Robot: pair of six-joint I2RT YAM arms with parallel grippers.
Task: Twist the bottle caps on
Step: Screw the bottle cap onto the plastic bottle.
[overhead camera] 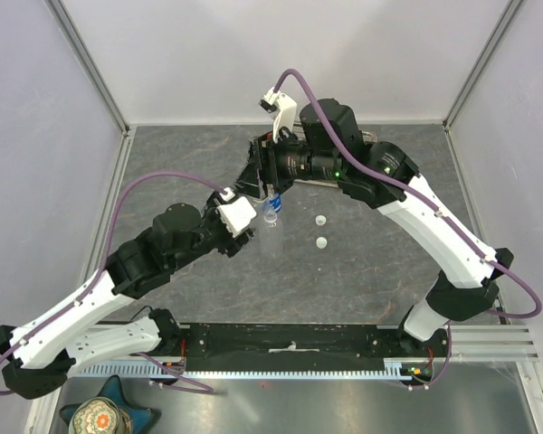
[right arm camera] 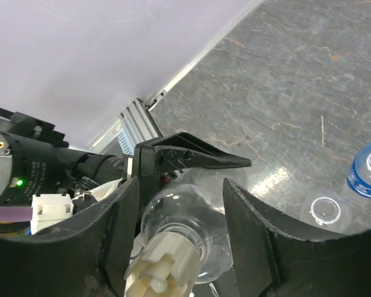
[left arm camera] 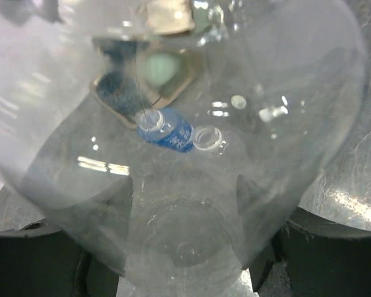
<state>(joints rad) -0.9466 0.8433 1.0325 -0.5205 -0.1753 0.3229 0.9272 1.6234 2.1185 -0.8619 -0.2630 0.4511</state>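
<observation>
1. your left gripper (left arm camera: 185, 253) is clamped round the body of a small clear plastic bottle (overhead camera: 271, 237), most likely to stop it spinning while its cap is turned.
2. your right gripper (right arm camera: 180, 207) stands astride the bottle's neck. its jaws are partly open, with a gap showing on one side of the ridged cream-white plastic screw cap (right arm camera: 156, 267), and it has hold of nothing.
3. that cap sits on the mouth of the held bottle. the views do not show whether it is fully tight; the parted jaws would suit either a fresh grip for another turn or a release.
4. one small round loose white cap (overhead camera: 320, 220) and a second loose white cap (overhead camera: 320, 242) lie near each other on the grey stone-look table (overhead camera: 389, 271), to the right of the held bottle and probably within your right arm's easy reach.
5. a blue-labelled clear bottle (right arm camera: 366, 172) and a plain clear bottle (right arm camera: 324, 210) stand just beside each other with open mouths, so the job looks roughly two thirds done.
6. the held bottle's thin walls may give under a hard squeeze, so keep the grip moderate.
</observation>
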